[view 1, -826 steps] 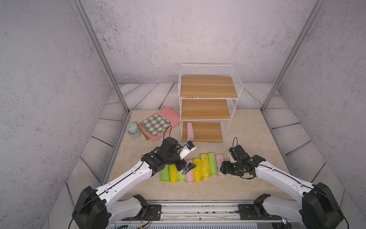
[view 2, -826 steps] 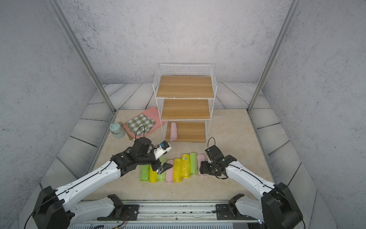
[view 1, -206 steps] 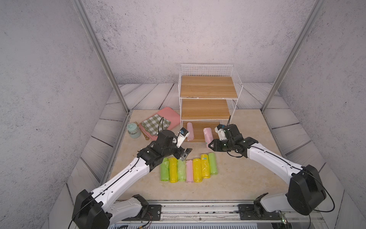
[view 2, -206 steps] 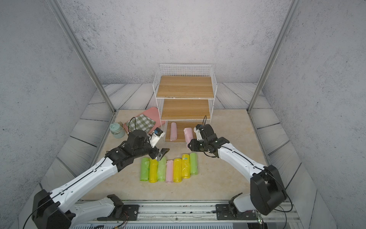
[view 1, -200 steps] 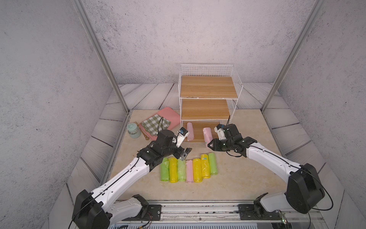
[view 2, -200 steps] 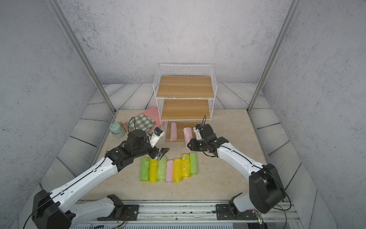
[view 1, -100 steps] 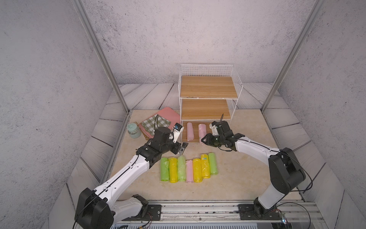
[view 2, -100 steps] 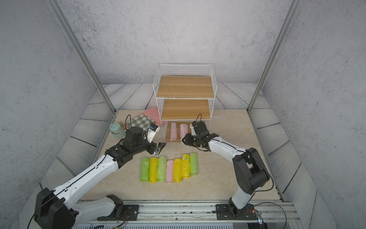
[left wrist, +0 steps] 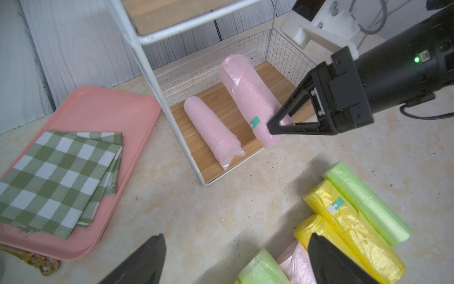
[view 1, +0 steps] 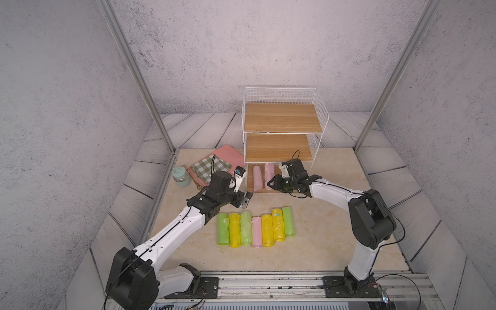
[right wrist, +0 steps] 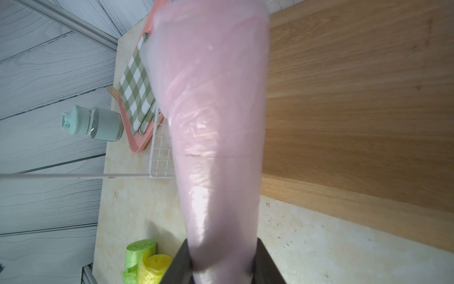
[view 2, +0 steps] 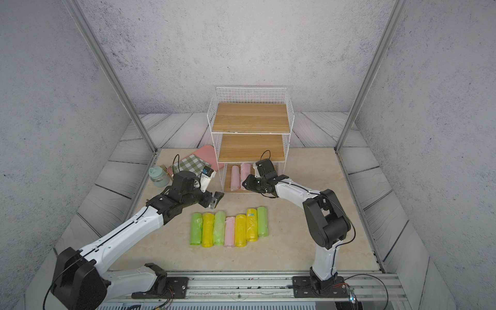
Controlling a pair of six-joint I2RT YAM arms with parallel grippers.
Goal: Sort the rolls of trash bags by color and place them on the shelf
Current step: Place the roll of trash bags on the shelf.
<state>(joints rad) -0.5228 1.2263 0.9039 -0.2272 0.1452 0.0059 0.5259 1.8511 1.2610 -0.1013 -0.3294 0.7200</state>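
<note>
Right gripper (view 1: 271,184) pinches pink roll (view 1: 269,170) onto bottom shelf (view 1: 281,126) beside its twin (view 1: 257,177) — color grouping — left gripper (view 1: 245,201) wide, empty.

Shelf (view 1: 281,122) at back of tabletop (view 1: 322,241). On its bottom board: first roll (view 1: 257,177), second roll (view 1: 269,171) just right. Row of seven rolls (view 1: 256,232) before shelf. Tray (view 1: 231,154) left of shelf, cloth (view 1: 209,169) on it, bottle (view 1: 181,177) further left.

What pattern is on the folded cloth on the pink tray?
The cloth is green-and-white checked; left wrist view shows it best.
</note>
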